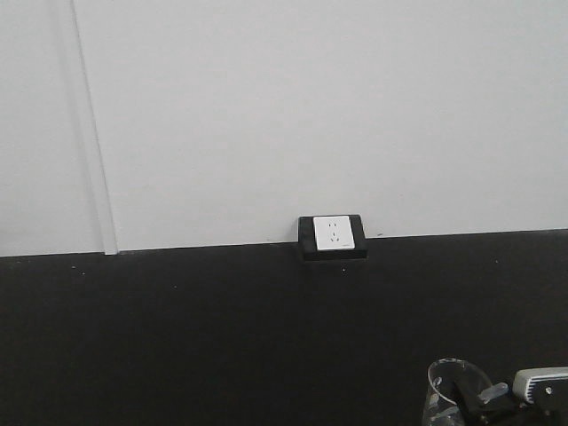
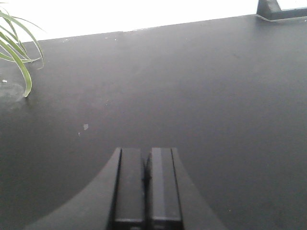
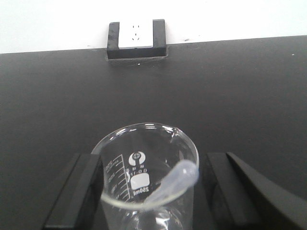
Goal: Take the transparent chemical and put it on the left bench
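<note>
My right fingers gape around the clear glass beaker, left fingers closed. I'd gently pinch the slim clear plastic pipette, surely light and squashy, near its bulb.

Plastic pipette, glossy glass beaker

The pipette is a slim plastic dropper, clear but slightly milky, with a rounded squeeze bulb. It leans slanted inside the glass beaker with the bulb end up, resting on the rim at about four o'clock. The stem runs down toward seven o'clock, and its lower end is blurred.
</note>
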{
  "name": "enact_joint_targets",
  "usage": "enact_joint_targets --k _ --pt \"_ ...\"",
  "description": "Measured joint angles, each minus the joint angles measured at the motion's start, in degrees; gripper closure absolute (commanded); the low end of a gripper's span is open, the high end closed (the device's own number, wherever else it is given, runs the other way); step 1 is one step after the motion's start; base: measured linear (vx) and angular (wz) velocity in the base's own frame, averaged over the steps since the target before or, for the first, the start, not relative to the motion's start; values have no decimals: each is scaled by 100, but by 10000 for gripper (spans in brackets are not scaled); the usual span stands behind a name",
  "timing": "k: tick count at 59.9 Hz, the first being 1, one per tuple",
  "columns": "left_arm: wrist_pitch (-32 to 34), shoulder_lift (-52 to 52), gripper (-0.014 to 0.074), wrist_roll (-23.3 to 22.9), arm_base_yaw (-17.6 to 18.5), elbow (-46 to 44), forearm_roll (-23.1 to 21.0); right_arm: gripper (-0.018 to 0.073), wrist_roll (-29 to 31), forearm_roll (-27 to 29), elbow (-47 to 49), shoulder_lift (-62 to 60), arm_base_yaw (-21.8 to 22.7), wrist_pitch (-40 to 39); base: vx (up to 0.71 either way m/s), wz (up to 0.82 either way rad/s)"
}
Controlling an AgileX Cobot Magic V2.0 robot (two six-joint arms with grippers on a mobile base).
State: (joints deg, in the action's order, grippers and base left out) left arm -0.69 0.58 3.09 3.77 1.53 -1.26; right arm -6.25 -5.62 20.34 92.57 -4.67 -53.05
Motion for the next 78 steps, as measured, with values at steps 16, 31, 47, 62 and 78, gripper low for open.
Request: enact_joint_targets --k 16,31,47,62,78 --pt "0 0 600 0 0 0 0 245 138 0 144 336 0 -82 0 0" --pt "0 0 600 0 0 0 0 522 350 -5 144 353 0 -564 0 0" --pt "0 0 600 0 0 0 0 567 423 -203 -128 126 0 -720 0 0" --pt "0 0 600 0 0 0 0 566 458 -188 -1122 -1328 0 -1058 0 0" --pt "0 0 600 0 0 0 0 566 401 -198 -1268 -3290 0 138 0 0"
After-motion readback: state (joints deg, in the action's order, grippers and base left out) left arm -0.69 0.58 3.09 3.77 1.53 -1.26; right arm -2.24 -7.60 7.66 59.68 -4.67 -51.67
